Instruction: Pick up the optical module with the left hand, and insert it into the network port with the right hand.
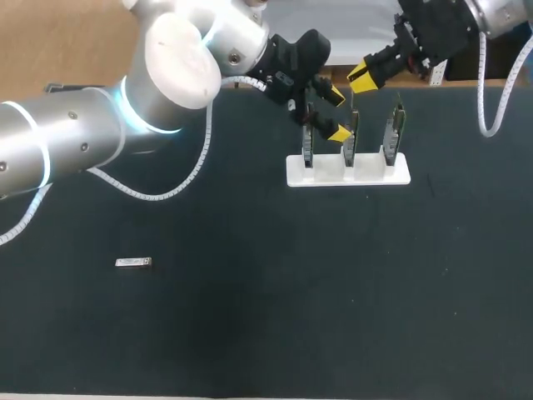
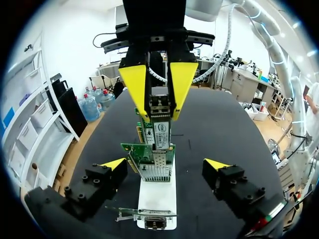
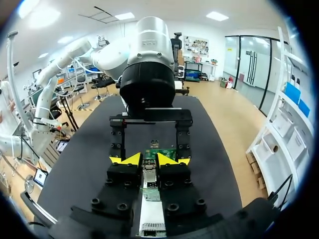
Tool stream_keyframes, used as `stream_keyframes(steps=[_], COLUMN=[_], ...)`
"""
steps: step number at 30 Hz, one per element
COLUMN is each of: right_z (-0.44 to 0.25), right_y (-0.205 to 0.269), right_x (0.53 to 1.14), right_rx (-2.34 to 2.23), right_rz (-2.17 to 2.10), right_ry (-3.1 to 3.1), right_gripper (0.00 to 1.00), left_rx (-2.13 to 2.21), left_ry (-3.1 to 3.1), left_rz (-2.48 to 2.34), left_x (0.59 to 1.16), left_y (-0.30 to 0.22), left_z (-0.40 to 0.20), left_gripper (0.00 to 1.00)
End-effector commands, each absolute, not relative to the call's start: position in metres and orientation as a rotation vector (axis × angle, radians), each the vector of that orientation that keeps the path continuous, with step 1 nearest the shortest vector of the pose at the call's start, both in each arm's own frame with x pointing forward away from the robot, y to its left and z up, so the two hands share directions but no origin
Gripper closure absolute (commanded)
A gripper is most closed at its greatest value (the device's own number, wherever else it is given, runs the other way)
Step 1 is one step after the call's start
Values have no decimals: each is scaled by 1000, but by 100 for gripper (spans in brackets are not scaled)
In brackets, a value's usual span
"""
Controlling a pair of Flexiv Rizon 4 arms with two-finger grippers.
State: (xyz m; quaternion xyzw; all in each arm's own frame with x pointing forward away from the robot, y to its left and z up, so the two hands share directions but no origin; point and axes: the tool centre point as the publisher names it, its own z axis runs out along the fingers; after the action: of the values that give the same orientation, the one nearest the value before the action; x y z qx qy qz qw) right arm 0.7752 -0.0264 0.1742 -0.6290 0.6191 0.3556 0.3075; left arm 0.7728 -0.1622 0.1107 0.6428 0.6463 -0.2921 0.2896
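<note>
A white stand (image 1: 348, 170) holds three upright network cards. My right gripper (image 1: 362, 77) (image 3: 147, 160) hangs over the middle card (image 1: 350, 139) (image 2: 149, 152) and is shut on a silver optical module (image 2: 160, 113) (image 3: 148, 172) that points down at the card's top edge. Whether the module is in the port I cannot tell. My left gripper (image 1: 337, 115) (image 2: 165, 164) is open, with one finger on each side of the row of cards and nothing in its grip. A second optical module (image 1: 133, 263) lies flat on the black table at the front left.
The two grippers face each other closely above the stand. The left card (image 1: 306, 143) is right under my left wrist and the right card (image 1: 393, 129) stands beside my right gripper. White cable (image 1: 158, 193) from my left arm hangs above the table.
</note>
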Motion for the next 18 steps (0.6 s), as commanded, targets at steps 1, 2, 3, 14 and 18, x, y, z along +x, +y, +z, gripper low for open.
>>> stream_keyframes(steps=[1,2,3,14,18], right_z=[173,172,172,169,175], right_y=[-26,-26,-26,-28,-28], right_x=[772,772,772,774,775], right_rx=[-1658,-1658,-1656,-1634,-1624], right_rz=[930,930,930,924,911], right_ry=[1643,1644,1646,1657,1643], right_gripper=[100,100,100,100,100], left_rx=[1717,1717,1717,1717,1717], left_ry=[1728,1728,1728,1728,1728], left_rz=[-777,-777,-777,-777,-777], left_x=[773,773,773,773,773], left_y=[-163,-163,-163,-163,-163], left_z=[111,111,111,111,111], left_gripper=[0,0,0,0,0])
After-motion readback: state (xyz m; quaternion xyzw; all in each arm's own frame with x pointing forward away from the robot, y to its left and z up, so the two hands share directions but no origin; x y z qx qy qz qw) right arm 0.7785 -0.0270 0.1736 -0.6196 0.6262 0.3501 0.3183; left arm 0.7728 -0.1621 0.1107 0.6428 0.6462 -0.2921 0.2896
